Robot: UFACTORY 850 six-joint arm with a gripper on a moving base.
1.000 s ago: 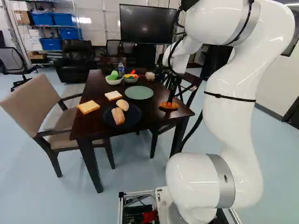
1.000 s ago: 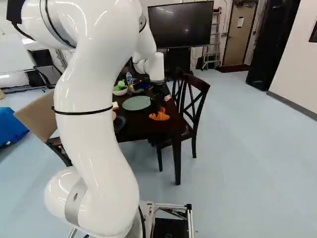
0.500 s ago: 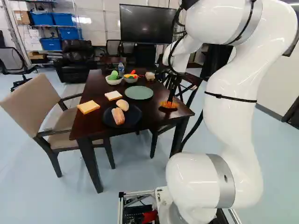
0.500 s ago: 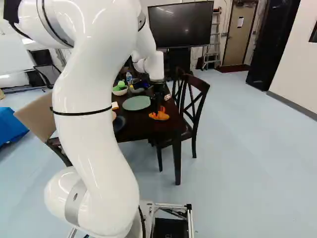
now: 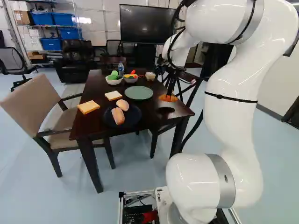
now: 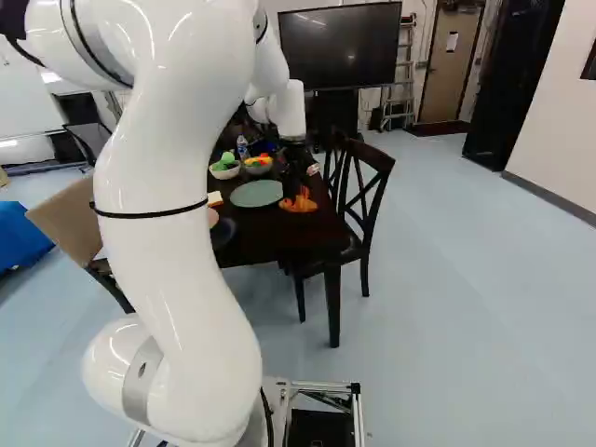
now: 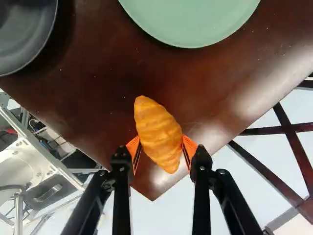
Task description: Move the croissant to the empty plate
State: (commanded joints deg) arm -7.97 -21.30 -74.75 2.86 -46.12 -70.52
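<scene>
Croissant (image 7: 158,134) is clenched between my jaws above the bench (image 7: 98,98), and I see the green plate (image 7: 190,19) ahead of it.

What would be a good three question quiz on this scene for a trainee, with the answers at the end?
1. True or false: the green plate has no food on it.
2. Multiple choice: what do the fingers hold? A) the water bottle; B) the croissant; C) the white bowl.
3. Count: how many bread slices lie directly on the table in the left base view?

Key: 1 true; 2 B; 3 two.
</scene>
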